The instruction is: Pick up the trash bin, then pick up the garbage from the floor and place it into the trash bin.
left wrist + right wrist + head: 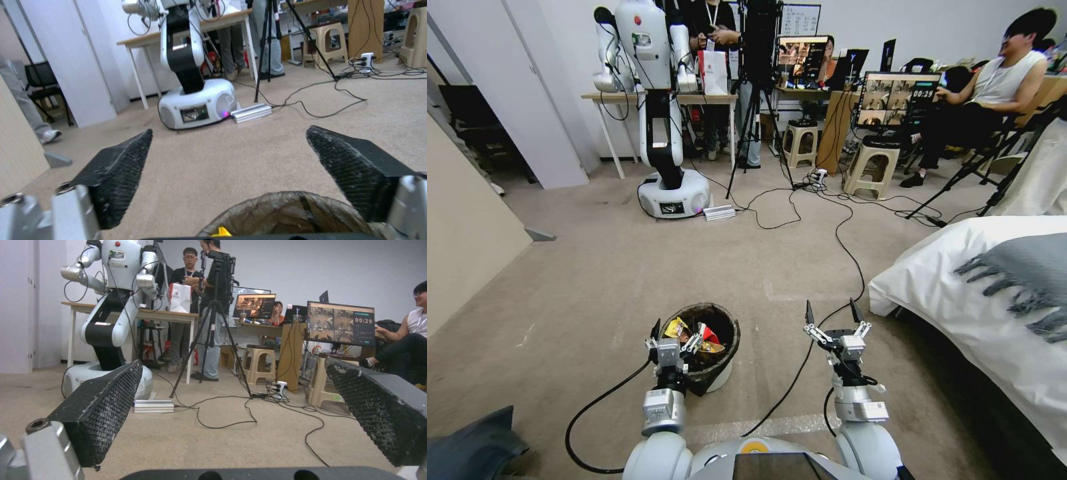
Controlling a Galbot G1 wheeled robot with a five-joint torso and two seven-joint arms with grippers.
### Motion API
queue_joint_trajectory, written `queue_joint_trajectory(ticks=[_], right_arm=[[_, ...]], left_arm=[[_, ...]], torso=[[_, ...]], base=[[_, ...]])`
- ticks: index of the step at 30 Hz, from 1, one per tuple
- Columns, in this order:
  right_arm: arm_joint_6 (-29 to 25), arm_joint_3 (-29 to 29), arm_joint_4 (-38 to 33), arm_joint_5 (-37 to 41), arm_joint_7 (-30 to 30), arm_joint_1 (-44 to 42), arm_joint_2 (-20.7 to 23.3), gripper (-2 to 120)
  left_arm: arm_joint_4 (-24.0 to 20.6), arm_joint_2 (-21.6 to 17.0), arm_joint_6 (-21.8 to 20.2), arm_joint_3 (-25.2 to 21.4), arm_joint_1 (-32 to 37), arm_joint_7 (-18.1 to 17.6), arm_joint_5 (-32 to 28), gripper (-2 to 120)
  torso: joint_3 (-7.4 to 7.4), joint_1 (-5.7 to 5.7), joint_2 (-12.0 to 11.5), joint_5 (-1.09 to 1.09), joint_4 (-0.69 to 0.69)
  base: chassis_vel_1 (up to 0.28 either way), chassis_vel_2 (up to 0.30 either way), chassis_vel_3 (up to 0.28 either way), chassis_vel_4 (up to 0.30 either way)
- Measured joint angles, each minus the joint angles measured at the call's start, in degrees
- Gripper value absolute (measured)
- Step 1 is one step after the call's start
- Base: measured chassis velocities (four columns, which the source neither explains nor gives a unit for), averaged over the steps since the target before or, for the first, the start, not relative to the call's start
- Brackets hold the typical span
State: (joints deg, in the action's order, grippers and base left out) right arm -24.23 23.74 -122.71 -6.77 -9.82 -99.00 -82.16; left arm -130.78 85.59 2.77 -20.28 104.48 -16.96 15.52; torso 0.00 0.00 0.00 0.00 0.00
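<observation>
Head camera: high, tilted forward and down across carpet, both arms at the bottom edge. Left wrist camera: low, close over the trash bin (289,213) rim, facing the parked white robot (195,96). Right wrist camera: about knee height, facing forward. All three share that robot.

On the floor just ahead of our base stands the trash bin (710,347), left of centre, with the garbage (694,333) lying inside it. Our left gripper (675,339) hangs over the bin's near rim, one finger outside it, the other above the contents; our right gripper (835,320) is held to the right, apart from the bin, above a cable (800,363) that runs across the floor between the two arms. The bed (980,293) lies further right, a blanket (1027,273) on top. Far ahead, left of centre, a second robot (660,107) stands before a table (657,100); a tripod (754,113) stands to its right
</observation>
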Motion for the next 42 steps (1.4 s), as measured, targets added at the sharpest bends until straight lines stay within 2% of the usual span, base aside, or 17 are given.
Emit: queue_joint_trajectory(ticks=[6,42], right_arm=[[0.0,0.3,0.5,-0.1,0.0,0.1,-0.1,100],[0.2,0.4,0.6,-0.2,0.0,0.1,-0.2,100]], left_arm=[[0.4,0.1,0.6,-0.5,0.0,-0.8,0.3,97],[0.2,0.2,0.0,-0.4,-0.1,-1.1,-0.1,97]], torso=[[0.00,0.00,0.0,0.00,0.00],[0.00,0.00,0.0,0.00,0.00]], base=[[0.000,0.000,0.000,0.000],[0.000,0.000,0.000,0.000]])
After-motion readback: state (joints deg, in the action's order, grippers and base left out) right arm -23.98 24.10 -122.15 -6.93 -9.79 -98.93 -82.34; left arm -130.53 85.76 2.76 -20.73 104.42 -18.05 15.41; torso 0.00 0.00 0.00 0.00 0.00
